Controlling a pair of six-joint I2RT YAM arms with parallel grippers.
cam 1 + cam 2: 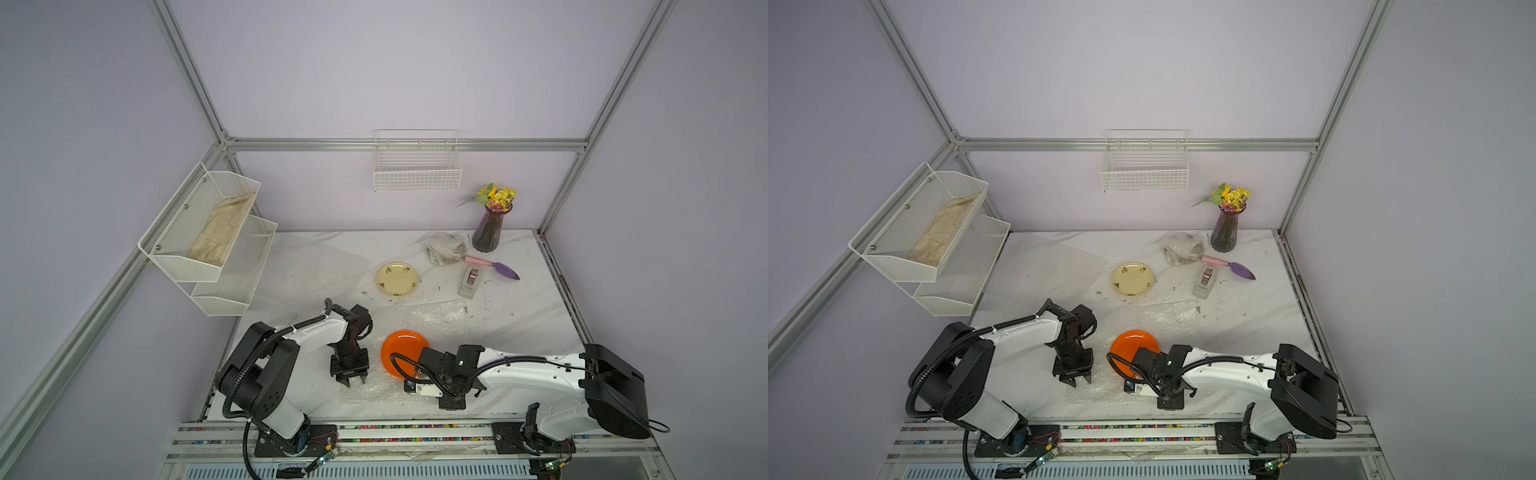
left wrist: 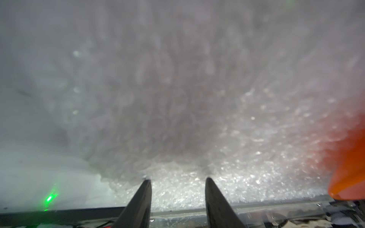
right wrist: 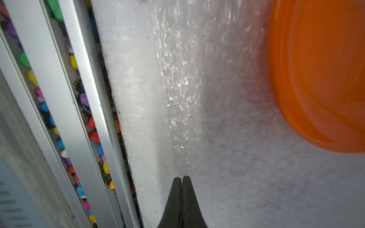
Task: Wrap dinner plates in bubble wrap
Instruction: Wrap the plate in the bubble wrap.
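The orange plate (image 1: 401,349) sits just below the middle of the frame in both top views (image 1: 1133,345), lying on a bubble wrap sheet (image 1: 424,320) spread flat on the table (image 1: 519,324). The plate is plain and glossy, with its lower right part hidden under the right arm.

The right tool (image 3: 181,177) has its tips pressed together on the sheet (image 3: 217,98), close to the sheet's edge nearest the table's front rail. Whether any film is caught between the tips cannot be told. The plate (image 3: 325,79) lies near the tips but apart from them.

The left tool (image 1: 354,381) is partly spread and holds nothing. Its two tips (image 2: 177,180) touch the crinkled wrap (image 2: 237,158), one at the sheet's edge, and the plate's rim (image 2: 351,167) is off to one side.

The left arm reaches in from the lower left with its wrist bent straight down. The right arm stretches low across the table from the lower right, its wrist lying over the plate's edge.

Further up the frame, a cream plate (image 1: 397,279) with small dark marks rests bare on the table. A second bubble wrap sheet (image 1: 316,266) lies flat to its left. Up and to its right are a wrapped bundle (image 1: 444,248), a grey tape dispenser (image 1: 469,282), a trowel (image 1: 494,267) and a vase of flowers (image 1: 490,228).
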